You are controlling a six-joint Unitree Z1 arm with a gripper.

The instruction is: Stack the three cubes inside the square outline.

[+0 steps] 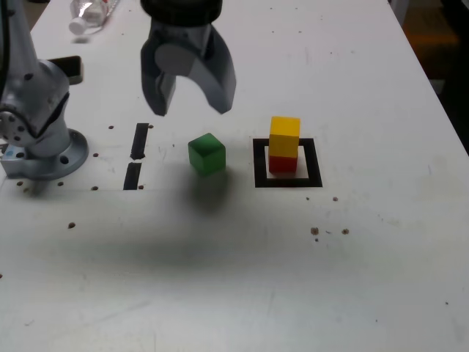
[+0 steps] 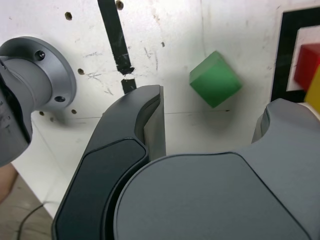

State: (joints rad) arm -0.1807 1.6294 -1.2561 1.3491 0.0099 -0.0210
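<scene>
Green block waits while two stand stacked in the square

The fingers (image 1: 189, 110) are open and empty, above the surface (image 1: 381, 242) near the green block (image 1: 207, 155). The yellow block (image 1: 284, 136) sits on the red block (image 1: 283, 163), inside the black square (image 1: 313, 163).

The green block looks turned at an angle to the fingers, so closing on it as they stand could catch its corners and make it spin or squirt out. Coming down off-centre could land one finger on top of it. Later, the likeliest trouble is the tower: a low approach could knock the yellow block off, and setting green down off-centre, or letting go too soon, could tip all three.

Counted: three blocks, one green, one yellow, one red; one black square; two short black strips (image 1: 139, 141); one clear bottle (image 1: 89, 16) at the exterior view's upper left.
</scene>
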